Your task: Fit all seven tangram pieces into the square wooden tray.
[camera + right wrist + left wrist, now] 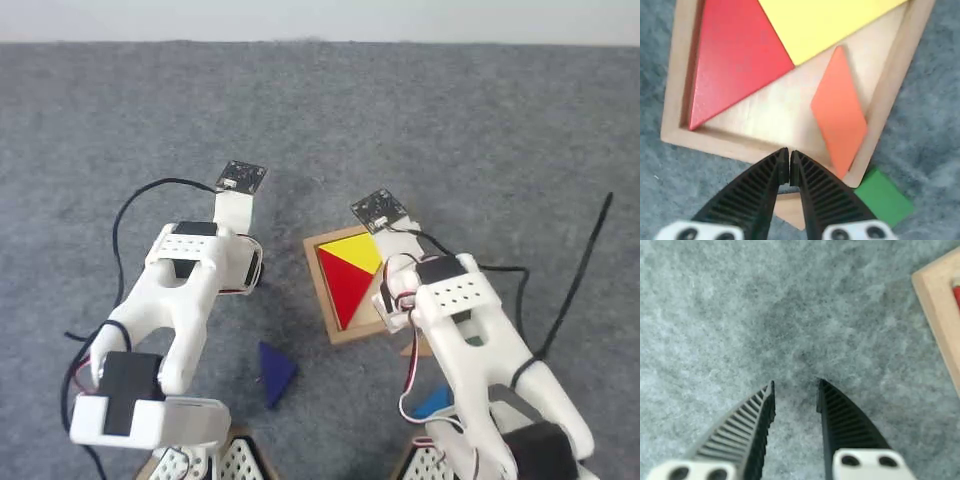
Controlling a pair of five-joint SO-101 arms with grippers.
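The square wooden tray (322, 292) lies mid-table and holds a yellow triangle (352, 250) and a red triangle (343, 285). In the right wrist view an orange parallelogram (840, 112) lies in the tray (680, 135) beside the red triangle (735, 55) and the yellow triangle (830, 20), along one wall. My right gripper (789, 154) is shut with nothing in it, over the tray's near rim. A green square (883, 196) and a tan piece (788, 209) lie on the carpet just outside. My left gripper (795, 385) hangs open over bare carpet, left of the tray's corner (940, 305).
A dark blue triangle (275, 372) lies on the grey carpet between the two arm bases. A lighter blue piece (432, 402) sits by the right arm's base, and the tan piece (412, 348) is at the tray's near corner. Cables trail beside both arms.
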